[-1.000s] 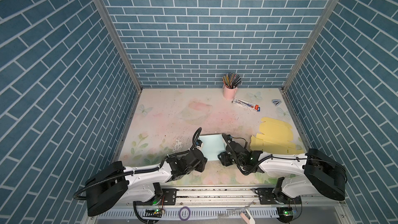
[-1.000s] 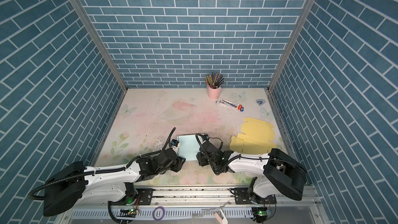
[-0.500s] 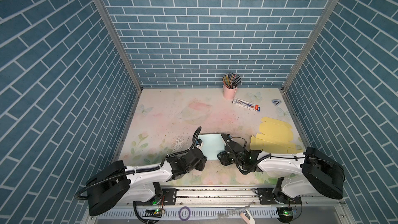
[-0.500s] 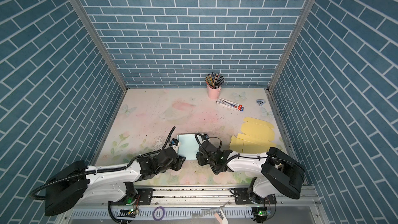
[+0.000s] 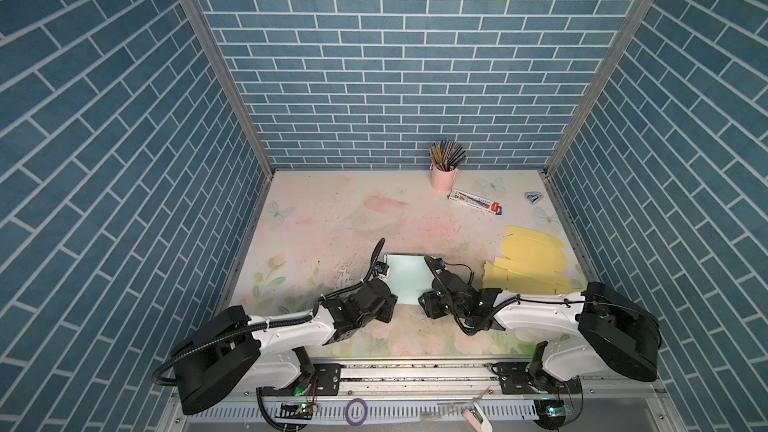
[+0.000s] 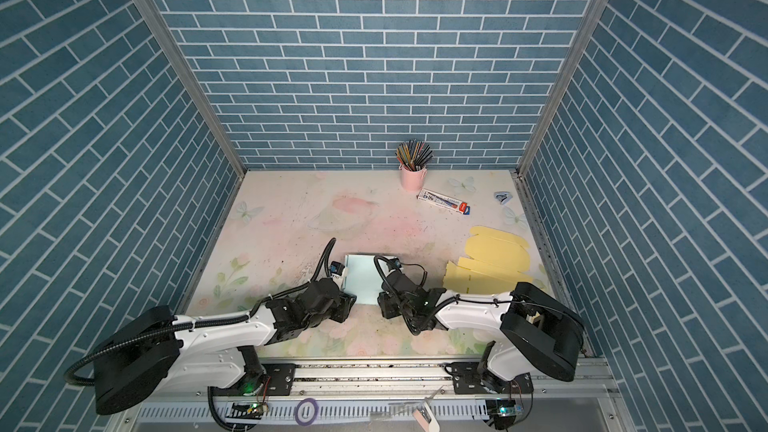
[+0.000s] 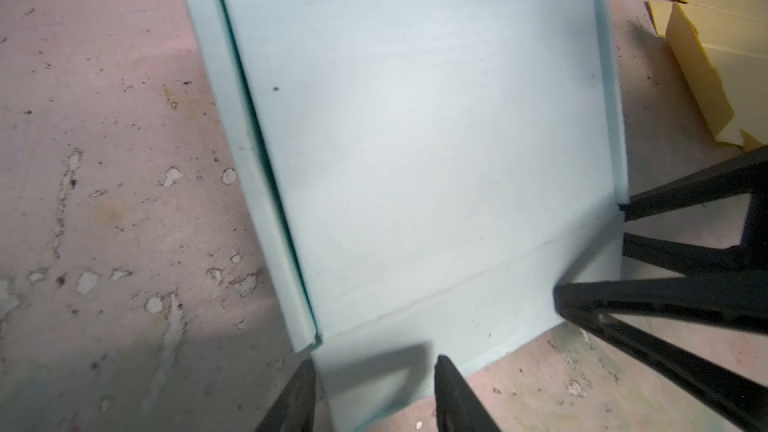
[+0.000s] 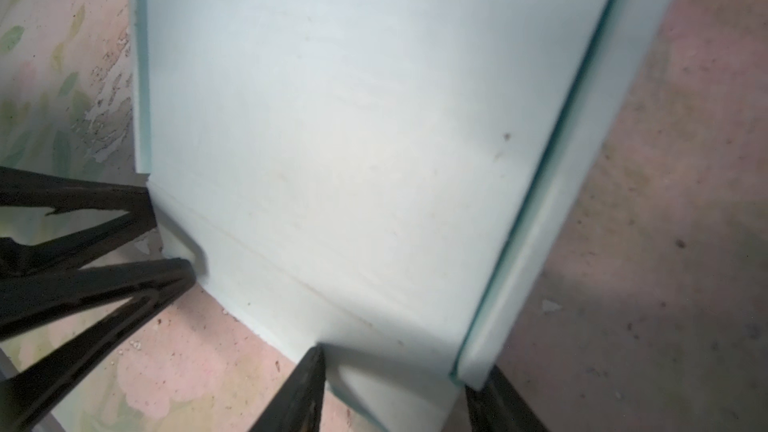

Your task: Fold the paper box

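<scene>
A: Where do our hands stand?

B: Our left hand [image 7: 374, 361] has its black fingers [image 7: 299, 392] apart, astride the near left corner of the pale blue paper box [image 7: 415, 118], and nothing is clamped. Our right hand [image 8: 395, 367] is spread the same way at the near right corner, with one finger just beside the end of a side wall [image 8: 540, 201].

A: And the box itself?

B: It lies on the flowered pink bench [image 5: 332, 222], towards the near edge and about the middle, between our two hands in both top views. Its broad floor panel is flat. Narrow walls are folded up along the left and right sides. A crease runs across close to the near edge, and the near flap [image 7: 478, 326] beyond it looks low, not yet raised.

A: So the near flap is our step?

B: We judge so. We should bring both hands in at the same pace and take the flap close to its corners. Then we turn it up about the crease rather than drag the sheet. The paper looks thin, so an uneven lift would likely skew it or buckle the floor.

A: Anything in our way?

B: No. The flat yellow card blanks [image 5: 528, 263] lie to the right, apart from the box.
</scene>
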Tool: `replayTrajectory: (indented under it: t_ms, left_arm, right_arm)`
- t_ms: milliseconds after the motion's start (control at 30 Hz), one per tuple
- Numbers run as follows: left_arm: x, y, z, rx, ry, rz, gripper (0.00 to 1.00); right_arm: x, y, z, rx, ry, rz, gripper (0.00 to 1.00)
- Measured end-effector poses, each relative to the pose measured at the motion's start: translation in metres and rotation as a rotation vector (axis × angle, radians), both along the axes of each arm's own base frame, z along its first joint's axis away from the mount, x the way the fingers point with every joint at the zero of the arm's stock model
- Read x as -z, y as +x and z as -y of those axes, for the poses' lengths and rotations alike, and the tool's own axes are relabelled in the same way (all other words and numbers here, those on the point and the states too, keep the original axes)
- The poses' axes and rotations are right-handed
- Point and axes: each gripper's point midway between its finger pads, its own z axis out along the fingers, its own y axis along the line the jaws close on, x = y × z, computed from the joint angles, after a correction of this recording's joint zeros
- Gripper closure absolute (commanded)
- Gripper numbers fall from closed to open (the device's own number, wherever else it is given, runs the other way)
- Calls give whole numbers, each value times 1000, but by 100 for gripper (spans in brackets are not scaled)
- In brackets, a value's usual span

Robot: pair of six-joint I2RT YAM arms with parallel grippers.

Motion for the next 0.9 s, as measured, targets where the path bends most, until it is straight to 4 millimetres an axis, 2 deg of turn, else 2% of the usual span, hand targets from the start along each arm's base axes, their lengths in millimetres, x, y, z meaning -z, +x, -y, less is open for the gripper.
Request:
replayTrajectory:
  t_ms: [333, 567, 633, 733, 900]
  left_arm:
    - [0, 4, 3, 1, -9, 13, 54]
    - [8, 5, 3, 5, 11, 4, 54]
    - [8, 5, 4, 6, 12, 3, 54]
    - [10, 5, 4, 7, 16, 0, 54]
    - [10, 6, 5, 8, 13, 2, 54]
  right_arm:
    - [-26, 1, 9, 19, 37, 41, 43]
    - [-43, 7, 36, 60, 11, 84, 43]
    - [-49, 16, 45, 72, -17, 96, 43]
    - [-68, 39, 52, 96, -35, 126, 43]
    - [-106, 80, 43, 86, -26, 186, 41]
